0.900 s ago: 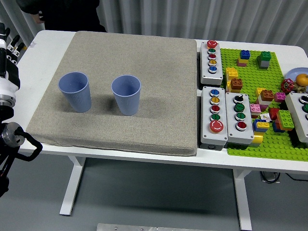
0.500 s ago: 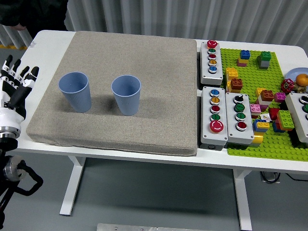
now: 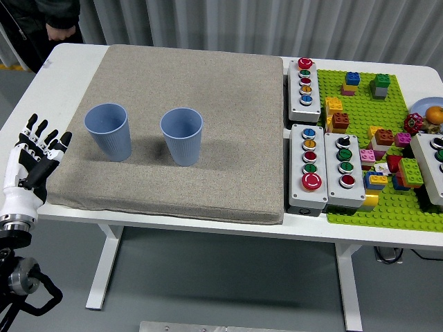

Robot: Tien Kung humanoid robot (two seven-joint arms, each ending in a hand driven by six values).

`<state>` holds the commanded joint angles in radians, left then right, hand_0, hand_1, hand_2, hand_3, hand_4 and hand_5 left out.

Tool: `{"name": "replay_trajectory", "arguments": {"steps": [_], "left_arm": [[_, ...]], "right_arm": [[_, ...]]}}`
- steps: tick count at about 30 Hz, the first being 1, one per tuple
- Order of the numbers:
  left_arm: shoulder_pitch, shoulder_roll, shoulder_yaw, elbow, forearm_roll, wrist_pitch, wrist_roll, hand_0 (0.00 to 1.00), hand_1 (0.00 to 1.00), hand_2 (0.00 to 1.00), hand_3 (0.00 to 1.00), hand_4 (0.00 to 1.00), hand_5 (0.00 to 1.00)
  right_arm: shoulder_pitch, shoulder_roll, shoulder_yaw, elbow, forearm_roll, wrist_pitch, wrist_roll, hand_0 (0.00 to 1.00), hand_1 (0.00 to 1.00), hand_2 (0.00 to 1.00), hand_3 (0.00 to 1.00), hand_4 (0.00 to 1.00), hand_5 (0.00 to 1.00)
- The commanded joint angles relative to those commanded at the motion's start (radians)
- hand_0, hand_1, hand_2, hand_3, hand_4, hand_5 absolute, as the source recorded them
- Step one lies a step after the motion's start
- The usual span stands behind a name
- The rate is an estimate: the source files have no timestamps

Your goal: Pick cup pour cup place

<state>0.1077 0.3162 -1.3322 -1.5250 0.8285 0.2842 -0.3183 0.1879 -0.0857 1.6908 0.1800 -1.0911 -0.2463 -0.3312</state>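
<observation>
Two blue ribbed cups stand upright on a grey mat. The left cup is near the mat's left edge and the right cup stands a short way to its right. I cannot see whether either cup holds anything. My left hand is at the table's left edge, below and left of the left cup, with its fingers spread and holding nothing. It touches neither cup. My right hand is out of view.
Four grey button boxes stand right of the mat. A green baseplate with several coloured bricks fills the right end. A person in dark clothes stands at the far left corner.
My left hand has come down and to the right along the table's left edge, closer to the mat's front left corner. The person at the far left has shifted. The cups have not moved.
</observation>
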Motion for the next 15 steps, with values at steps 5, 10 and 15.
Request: {"name": "replay_trajectory", "arguments": {"steps": [5,10,15], "left_arm": [[-0.004,-0.003,0.002,0.009,0.031,-0.018,0.006,0.922,0.912,0.998,0.998,0.657,0.005],[-0.005,-0.007,0.003,0.026,0.061,-0.043,0.015,0.927,0.922,0.998,0.998,0.581,0.002],[-0.004,-0.006,0.002,0.031,0.065,-0.047,0.017,0.936,0.923,0.998,0.998,0.546,0.002]], "right_arm": [[0.001,0.000,-0.004,0.000,0.006,-0.001,0.001,0.700,0.628,0.561,0.566,0.002,0.047],[0.003,0.000,-0.005,0.000,0.007,-0.002,0.001,0.701,0.628,0.561,0.566,0.002,0.044],[0.005,0.000,-0.004,0.000,0.006,-0.001,0.000,0.701,0.628,0.561,0.566,0.002,0.042]]}}
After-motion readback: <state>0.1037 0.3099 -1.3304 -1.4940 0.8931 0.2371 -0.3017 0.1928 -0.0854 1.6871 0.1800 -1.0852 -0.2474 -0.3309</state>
